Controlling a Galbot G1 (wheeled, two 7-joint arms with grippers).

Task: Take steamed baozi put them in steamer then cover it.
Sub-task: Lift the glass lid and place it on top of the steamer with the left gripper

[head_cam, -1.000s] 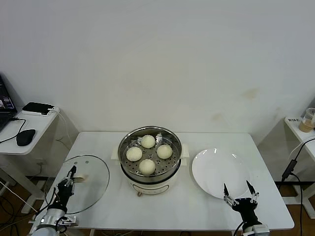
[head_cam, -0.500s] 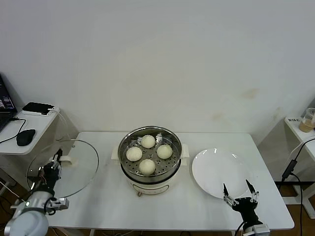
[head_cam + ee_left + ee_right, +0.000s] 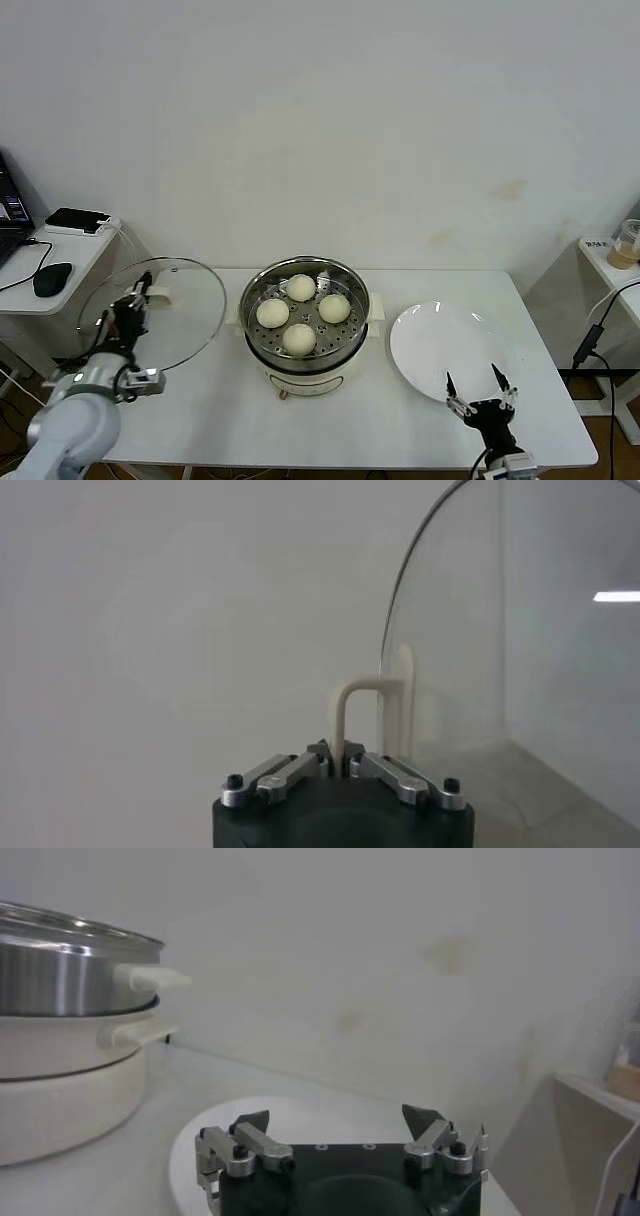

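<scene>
Spanning the lower half of the head view, white rectangular table (image 3: 330, 420) carries everything. Round shiny steel steamer pot on cream-white base (image 3: 304, 372) sits mid-table, uncovered, perforated tray visible inside. Round clear glass lid with metal rim and cream-white handle (image 3: 185, 310) is off the table, held tilted in the air just left of the steamer, over the table's left edge. Flat round white plate (image 3: 440, 345) lies right of the steamer, near but apart, nothing on it. Four small round cream-white buns (image 3: 300, 339) sit on the tray inside the steamer, close together in a diamond. Left gripper (image 3: 128, 306) at left of table, jaws pinched tight on the lid's cream handle (image 3: 352, 715); left wrist view shows both fingers closed on the handle loop, glass rising edge-on beyond. Right gripper (image 3: 477, 392) hovers at the plate's near edge, jaws spread wide, holding nothing; right wrist view shows fingers (image 3: 245, 1138) apart above the plate rim.
</scene>
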